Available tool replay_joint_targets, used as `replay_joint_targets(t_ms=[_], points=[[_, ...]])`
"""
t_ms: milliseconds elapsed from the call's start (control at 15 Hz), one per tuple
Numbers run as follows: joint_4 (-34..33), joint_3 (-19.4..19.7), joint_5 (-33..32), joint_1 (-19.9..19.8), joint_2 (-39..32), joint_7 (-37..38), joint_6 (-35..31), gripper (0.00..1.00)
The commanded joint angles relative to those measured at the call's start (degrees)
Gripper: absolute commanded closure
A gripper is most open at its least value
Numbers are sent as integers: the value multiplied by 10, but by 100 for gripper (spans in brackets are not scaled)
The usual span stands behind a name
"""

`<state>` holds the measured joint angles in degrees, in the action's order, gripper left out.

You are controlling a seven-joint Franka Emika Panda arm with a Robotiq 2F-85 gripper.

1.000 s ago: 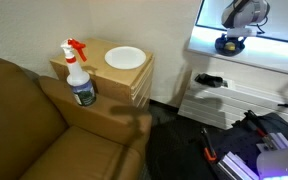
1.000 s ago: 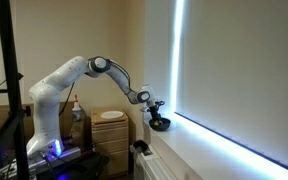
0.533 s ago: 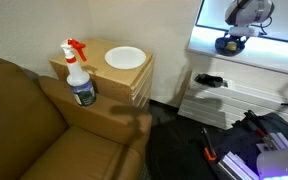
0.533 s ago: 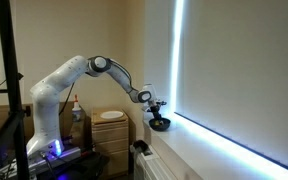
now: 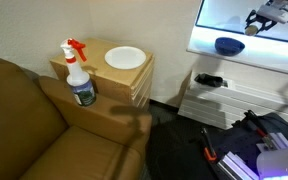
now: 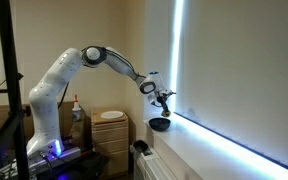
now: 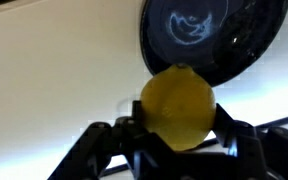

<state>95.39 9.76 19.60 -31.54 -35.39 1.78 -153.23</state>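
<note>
My gripper point(image 7: 178, 125) is shut on a round yellow fruit, a lemon point(image 7: 177, 106), which fills the space between the two black fingers. In the wrist view a dark blue bowl point(image 7: 214, 38) lies beyond the lemon on the white windowsill point(image 7: 54, 90). In both exterior views the gripper point(image 5: 271, 17) point(image 6: 164, 97) hangs above the sill, up and to the side of the bowl point(image 5: 228, 45) point(image 6: 160, 124). The lemon is small but visible in the exterior views.
A brown couch point(image 5: 34, 120) fills the near corner. Beside it a wooden side table point(image 5: 134, 75) carries a white plate point(image 5: 125, 57), and a spray bottle point(image 5: 78, 74) stands on the couch arm. A white radiator shelf point(image 5: 224, 90) sits under the window. The blind point(image 6: 234, 70) hangs behind the sill.
The gripper has lifted up and away from the bowl with the lemon held in it; before, it was low over the bowl. The bowl stays on the sill.
</note>
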Motion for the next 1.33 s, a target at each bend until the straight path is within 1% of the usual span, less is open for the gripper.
replay_joint_targets(t_ms=[0,67,200,400,533,733,867,1000,1267], points=[[50,14,15,-25,46,-5,0,57],[50,30,3,-24,39,11,7,57],[52,44,4,-30,26,24,10,57],[38,48,21,-45,-3,57,15,57],[21,61,15,-36,-24,110,20,57],[3,70,14,-39,-60,157,24,57],[-10,67,23,-47,-82,177,24,57],[-23,62,32,-53,-103,192,5,57],[-60,64,40,-59,-135,213,-6,57]])
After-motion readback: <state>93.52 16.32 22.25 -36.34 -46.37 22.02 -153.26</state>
